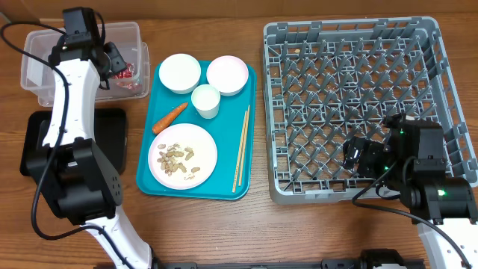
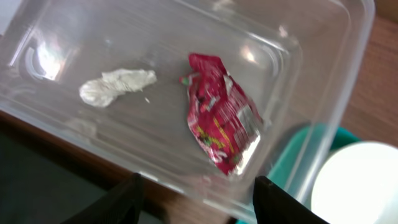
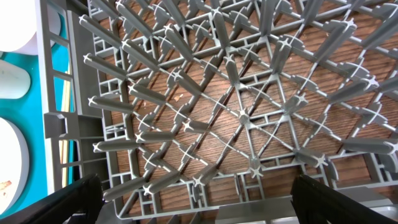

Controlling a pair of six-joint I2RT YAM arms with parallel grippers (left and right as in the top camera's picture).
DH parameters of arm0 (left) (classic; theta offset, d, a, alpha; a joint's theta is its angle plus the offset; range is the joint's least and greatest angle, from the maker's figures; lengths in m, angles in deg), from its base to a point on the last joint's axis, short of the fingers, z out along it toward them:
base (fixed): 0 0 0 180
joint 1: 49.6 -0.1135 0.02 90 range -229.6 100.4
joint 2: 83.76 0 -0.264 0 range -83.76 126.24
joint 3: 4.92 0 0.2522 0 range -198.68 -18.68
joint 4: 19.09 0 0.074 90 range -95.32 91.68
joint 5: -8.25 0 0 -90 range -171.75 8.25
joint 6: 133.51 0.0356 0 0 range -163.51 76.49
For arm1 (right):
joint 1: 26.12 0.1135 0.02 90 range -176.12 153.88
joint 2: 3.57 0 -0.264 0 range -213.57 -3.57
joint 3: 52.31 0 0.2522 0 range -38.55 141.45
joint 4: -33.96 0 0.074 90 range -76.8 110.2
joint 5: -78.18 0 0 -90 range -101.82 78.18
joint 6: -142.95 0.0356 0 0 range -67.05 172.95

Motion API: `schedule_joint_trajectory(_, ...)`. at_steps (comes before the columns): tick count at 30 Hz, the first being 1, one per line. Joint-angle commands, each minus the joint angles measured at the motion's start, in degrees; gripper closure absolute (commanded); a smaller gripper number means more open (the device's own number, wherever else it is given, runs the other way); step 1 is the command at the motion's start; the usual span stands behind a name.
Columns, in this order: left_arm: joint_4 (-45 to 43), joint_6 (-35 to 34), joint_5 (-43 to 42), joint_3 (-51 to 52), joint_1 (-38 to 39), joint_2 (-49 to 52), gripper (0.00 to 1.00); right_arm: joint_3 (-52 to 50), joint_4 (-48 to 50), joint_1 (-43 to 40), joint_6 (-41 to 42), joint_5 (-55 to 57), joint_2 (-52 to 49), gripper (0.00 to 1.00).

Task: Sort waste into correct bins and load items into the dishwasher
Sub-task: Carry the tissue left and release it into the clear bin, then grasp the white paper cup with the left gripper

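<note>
My left gripper (image 2: 199, 190) hangs open over the clear plastic tub (image 1: 37, 63), with nothing between its fingers. Below it in the tub lie the crumpled red wrapper (image 2: 221, 118) and a white paper wad (image 2: 115, 87). Seen from overhead, the left gripper (image 1: 113, 61) sits above the tub's right half. The teal tray (image 1: 224, 127) carries two white bowls (image 1: 179, 72) (image 1: 227, 74), a cup (image 1: 205, 101), the carrot (image 1: 169, 117), chopsticks (image 1: 240, 149) and a plate (image 1: 205, 142) with peanut scraps (image 1: 179, 158). My right gripper (image 1: 360, 153) stands open and empty over the grey dish rack (image 1: 358, 30).
The shallow black tray (image 1: 112, 127) lies front left, partly hidden by the left arm. In the right wrist view the rack's upright pegs (image 3: 242, 118) stand close under the open right gripper (image 3: 199, 190). Bare wood separates the teal tray from the rack.
</note>
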Motion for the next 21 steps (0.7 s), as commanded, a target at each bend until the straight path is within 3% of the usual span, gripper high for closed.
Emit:
schedule_joint_trajectory(1,3.06,1.53,-1.68,-0.98,3.5,-5.92,0.41,1.66,0.07,0.26,0.26,0.52,0.11,0.0)
schedule_joint_trajectory(7,13.03,1.46,-12.28,-0.96,10.95,-8.61,0.46,1.66,0.07,0.26,0.26,0.52,0.11,0.0)
schedule_joint_trajectory(15,17.64,0.52,-8.48,-0.85,22.12,-6.08,0.46,1.66,0.04,0.26,0.26,0.52,0.11,0.0)
schedule_joint_trajectory(21,17.79,-1.14,-7.45,-0.85,24.06,-3.82,0.46,1.66,-0.5,0.26,0.26,0.52,0.09,0.0)
